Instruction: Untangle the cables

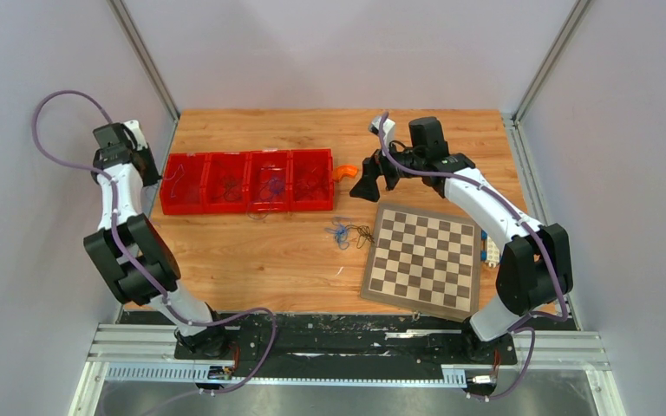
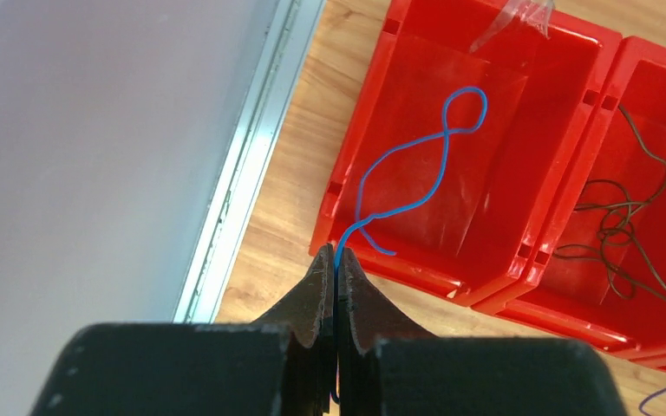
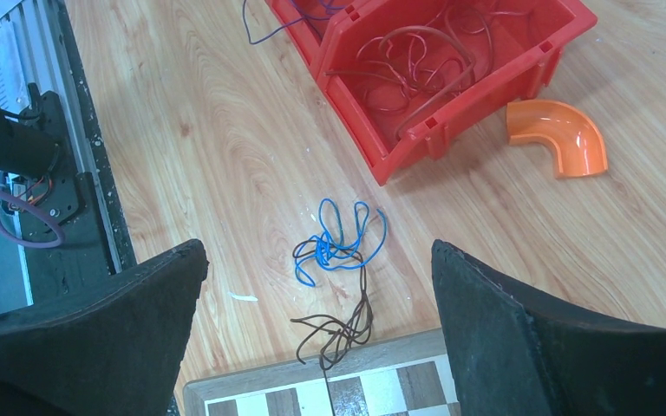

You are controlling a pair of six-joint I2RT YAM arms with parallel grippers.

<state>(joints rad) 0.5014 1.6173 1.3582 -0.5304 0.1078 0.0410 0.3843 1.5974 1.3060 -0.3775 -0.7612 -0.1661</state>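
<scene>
**Four bins, one knot, two tools**

Counted four red bins [image 1: 203, 182] in a row on the worktop [image 1: 260, 260]. Got the left tool [image 2: 336, 260] clamped shut on one blue wire [image 2: 408, 152], looping out over the end bin by the wall. Found the right tool [image 3: 316, 251] wide open, gripping nothing, hanging over one tangle [image 3: 338, 251] on the wood: blue mixed with dark brown, can't call the strand count. Spotted its dark end lapping onto one chessboard [image 1: 421, 260]. Also seeing one orange elbow [image 3: 559, 134] just beside the last bin, plus red wires [image 3: 425, 65] heaped inside that one.
</scene>
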